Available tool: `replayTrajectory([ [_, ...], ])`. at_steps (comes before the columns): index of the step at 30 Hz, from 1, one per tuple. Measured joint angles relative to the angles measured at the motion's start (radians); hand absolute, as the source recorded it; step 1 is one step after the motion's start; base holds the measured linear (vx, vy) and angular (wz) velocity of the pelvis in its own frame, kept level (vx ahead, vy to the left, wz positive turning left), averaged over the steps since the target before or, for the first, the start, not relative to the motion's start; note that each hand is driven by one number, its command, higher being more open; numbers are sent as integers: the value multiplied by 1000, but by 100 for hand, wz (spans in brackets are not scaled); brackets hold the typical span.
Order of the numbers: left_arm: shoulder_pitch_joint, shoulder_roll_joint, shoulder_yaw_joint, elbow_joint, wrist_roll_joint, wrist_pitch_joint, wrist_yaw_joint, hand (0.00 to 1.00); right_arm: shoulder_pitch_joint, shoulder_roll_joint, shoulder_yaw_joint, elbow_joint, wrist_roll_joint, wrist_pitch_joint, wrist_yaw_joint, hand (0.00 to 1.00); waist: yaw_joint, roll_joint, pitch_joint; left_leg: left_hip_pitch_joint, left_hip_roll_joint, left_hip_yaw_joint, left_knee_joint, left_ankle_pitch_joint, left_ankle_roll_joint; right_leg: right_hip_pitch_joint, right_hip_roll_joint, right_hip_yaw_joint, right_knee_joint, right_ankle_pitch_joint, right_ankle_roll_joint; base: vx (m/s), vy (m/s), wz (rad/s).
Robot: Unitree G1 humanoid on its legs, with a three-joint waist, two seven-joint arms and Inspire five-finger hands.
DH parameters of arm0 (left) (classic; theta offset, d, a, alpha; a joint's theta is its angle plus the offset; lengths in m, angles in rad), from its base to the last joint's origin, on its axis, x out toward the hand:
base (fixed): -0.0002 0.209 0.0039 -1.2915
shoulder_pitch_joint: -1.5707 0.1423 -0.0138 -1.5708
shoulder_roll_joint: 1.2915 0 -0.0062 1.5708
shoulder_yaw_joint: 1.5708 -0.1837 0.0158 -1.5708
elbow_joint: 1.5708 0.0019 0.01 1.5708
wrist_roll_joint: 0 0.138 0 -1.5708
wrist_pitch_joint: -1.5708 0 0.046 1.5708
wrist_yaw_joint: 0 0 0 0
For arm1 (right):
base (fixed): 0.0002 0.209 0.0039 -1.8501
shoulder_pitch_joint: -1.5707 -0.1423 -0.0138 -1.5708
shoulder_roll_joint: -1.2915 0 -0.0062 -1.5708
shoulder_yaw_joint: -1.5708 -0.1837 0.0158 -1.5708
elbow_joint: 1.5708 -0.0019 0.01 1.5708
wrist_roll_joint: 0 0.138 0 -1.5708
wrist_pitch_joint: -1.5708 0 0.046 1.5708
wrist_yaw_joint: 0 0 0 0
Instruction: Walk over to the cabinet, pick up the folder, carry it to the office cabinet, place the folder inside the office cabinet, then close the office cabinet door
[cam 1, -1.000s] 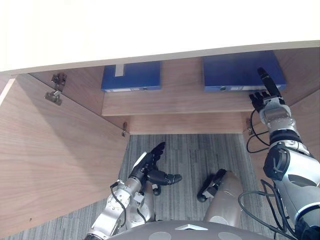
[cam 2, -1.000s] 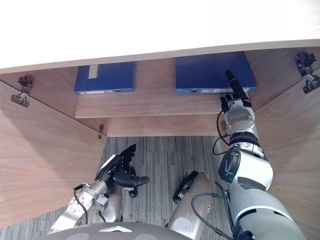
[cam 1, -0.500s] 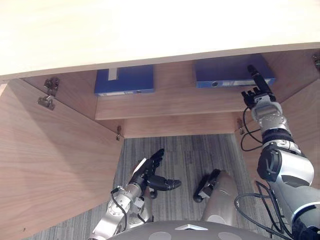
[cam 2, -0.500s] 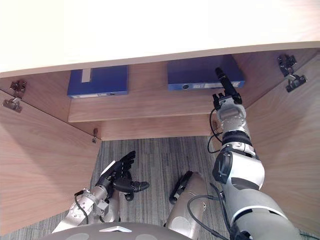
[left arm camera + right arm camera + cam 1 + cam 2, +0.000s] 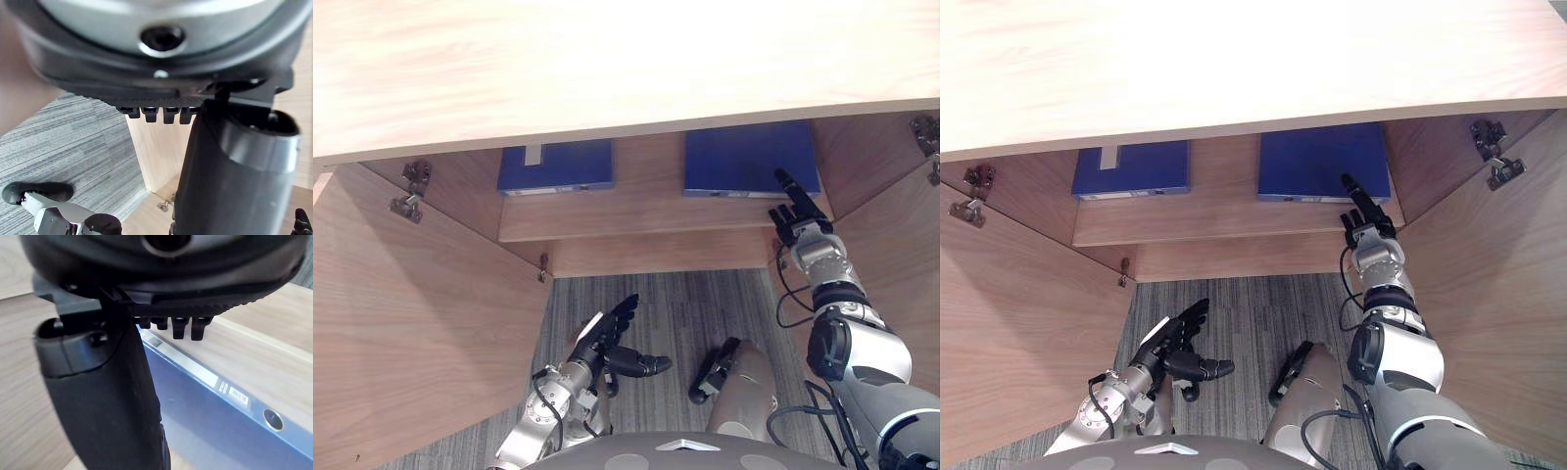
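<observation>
I see my right hand [image 5: 800, 217] at the shelf [image 5: 636, 211], fingers relaxed, gripping nothing, thumb over the folder [image 5: 749, 157] lying inside the office cabinet [image 5: 411, 323]; left hand [image 5: 607, 341] hangs open, low.

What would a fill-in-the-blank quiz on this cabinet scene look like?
The shelf holds ___ folders. Both are ___ in colour. The right hand is raised close to the folder on the robot's ___ side. The cabinet doors stand ___.
Missing words: two, blue, right, open.
</observation>
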Motion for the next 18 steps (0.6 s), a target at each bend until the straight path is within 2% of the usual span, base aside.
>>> replayTrajectory([
  [12,0,0,0,3,3,1,-18,100,128,65,-39,-13,-10,-22,30,100,-2,-8,-11,6,0,0,-10,3,-5,3,2,-2,-1,-1,-1,0,0,0],
  [18,7,-18,1,30,6,2,-17,100,264,183,-4,-12,-43,-19,27,100,-5,-16,-20,17,0,0,-32,11,-6,26,10,-15,-35,9,4,6,6,1],
])
